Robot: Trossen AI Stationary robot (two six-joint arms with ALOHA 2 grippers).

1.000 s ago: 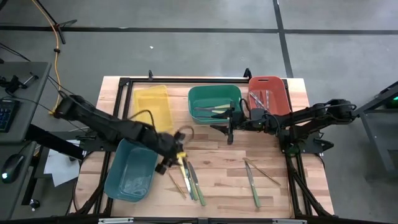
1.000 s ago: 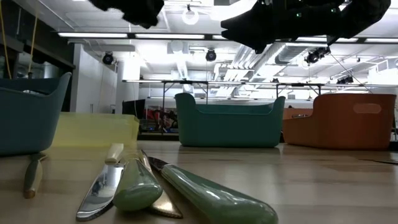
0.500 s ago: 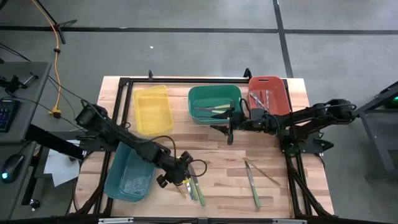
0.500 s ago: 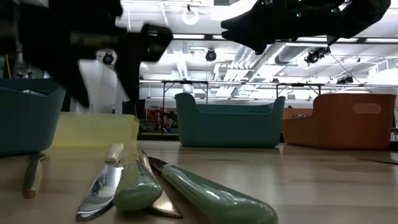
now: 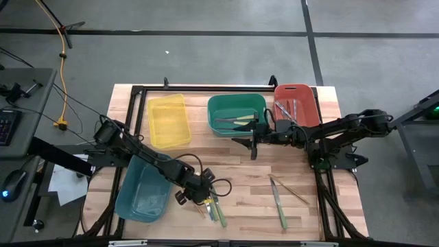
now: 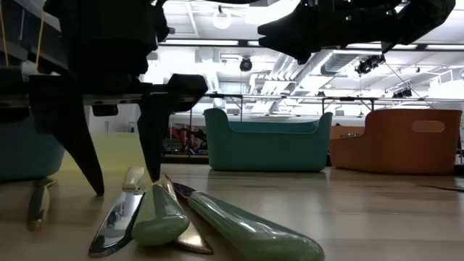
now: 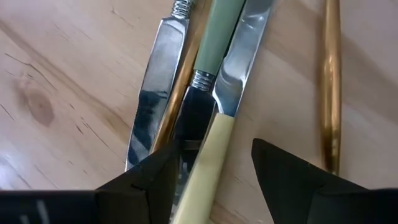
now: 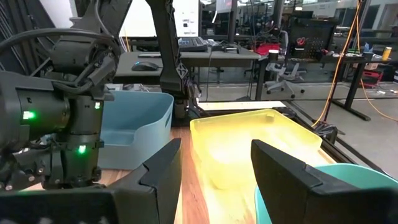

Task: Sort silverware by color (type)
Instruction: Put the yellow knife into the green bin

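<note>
The left hand, fingers spread and empty, straddled the cream-handled knife, its length running twelve-to-six between them.

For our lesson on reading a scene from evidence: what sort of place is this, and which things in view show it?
Probably a robotics lab or workshop. A wooden worktable stands on a bare concrete floor, with desks, an office chair and trailing cables behind, under strip ceiling lights.

No text, label, brand, number or sign is legible on the bins, the silverware, the arms or the tabletop.
</note>
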